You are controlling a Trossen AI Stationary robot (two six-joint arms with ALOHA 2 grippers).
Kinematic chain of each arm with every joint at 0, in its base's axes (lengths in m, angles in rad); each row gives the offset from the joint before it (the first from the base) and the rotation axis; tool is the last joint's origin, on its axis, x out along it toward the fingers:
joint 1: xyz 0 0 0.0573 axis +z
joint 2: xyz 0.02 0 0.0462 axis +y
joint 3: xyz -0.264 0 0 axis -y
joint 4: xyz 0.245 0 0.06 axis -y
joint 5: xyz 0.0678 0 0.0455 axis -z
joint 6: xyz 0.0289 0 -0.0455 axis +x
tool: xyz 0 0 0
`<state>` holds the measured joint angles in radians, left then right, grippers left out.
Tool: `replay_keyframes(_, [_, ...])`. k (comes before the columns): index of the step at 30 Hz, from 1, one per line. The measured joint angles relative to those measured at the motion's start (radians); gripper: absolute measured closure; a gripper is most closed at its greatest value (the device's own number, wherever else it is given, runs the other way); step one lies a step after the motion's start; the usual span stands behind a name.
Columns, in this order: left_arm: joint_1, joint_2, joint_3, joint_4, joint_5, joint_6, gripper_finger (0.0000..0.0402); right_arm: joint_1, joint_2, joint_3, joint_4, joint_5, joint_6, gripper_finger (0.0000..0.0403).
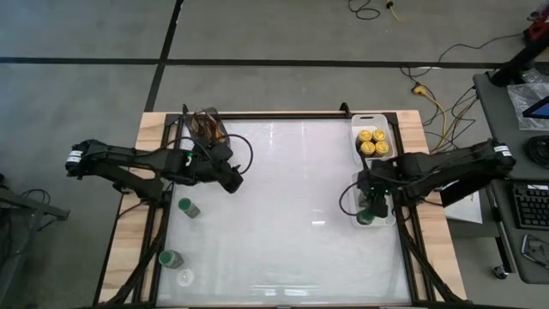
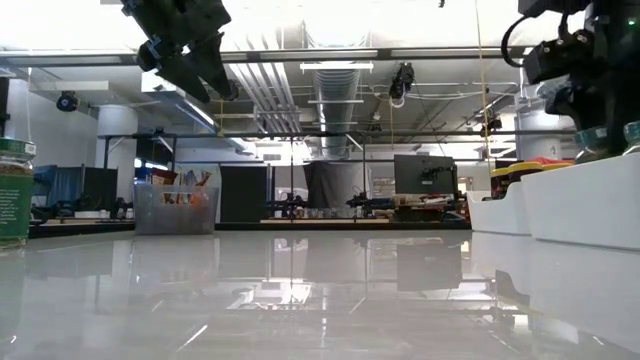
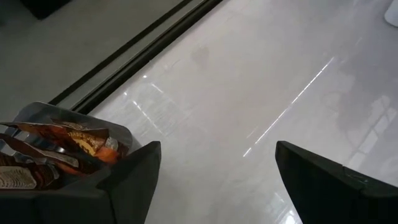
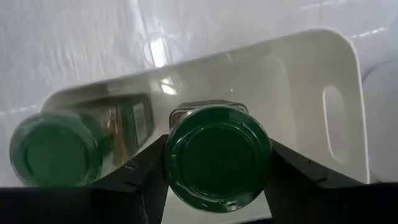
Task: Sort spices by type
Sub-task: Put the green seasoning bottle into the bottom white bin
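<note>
Green-lidded and clear-walled, one spice jar (image 4: 217,158) sits pinched between the fingers of the right gripper (image 1: 375,204), directly over the near white tray (image 4: 298,68) at the table's right edge. We see a second green-lidded jar (image 4: 56,155) already standing inside that tray, close beside the held one; it carries a green label panel, but we cannot read any writing on it. In the high view, the far white tray (image 1: 371,119) just beyond holds four yellow-lidded jars (image 1: 372,142) packed together in a square.

Across the table, two more green-lidded jars stand on the glossy white tabletop (image 1: 283,206) near its left edge, one (image 1: 185,207) below the left arm and one (image 1: 171,258) nearer the front. Beside that second one is a flat, pale round spot on the tabletop.

Our left gripper (image 1: 232,178) hangs above the table's left part with its jaws spread and nothing between them. Near it, at the far left corner, a grey square cup (image 3: 62,162) holds brown and orange-printed packets whose print we cannot make out.
</note>
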<state>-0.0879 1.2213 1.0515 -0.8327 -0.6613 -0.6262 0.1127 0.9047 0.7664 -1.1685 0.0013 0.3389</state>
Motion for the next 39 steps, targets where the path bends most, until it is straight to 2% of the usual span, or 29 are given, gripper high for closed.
replay_keyframes(19, [0.0,0.0,0.0,0.001,0.0,0.0,0.0102,0.0,0.001,-0.054,0.107,-0.009,-0.026,0.0201])
replay_keyframes(32, [0.0,0.0,0.0,0.0,0.0,0.0,0.0102,0.001,0.002,-0.054,0.105,-0.048,-0.026,0.015])
replay_keyframes(39, [0.0,0.0,0.0,0.0,0.0,0.0,0.0102,0.001,0.002,0.0,0.104,-0.047,-0.027,0.0133])
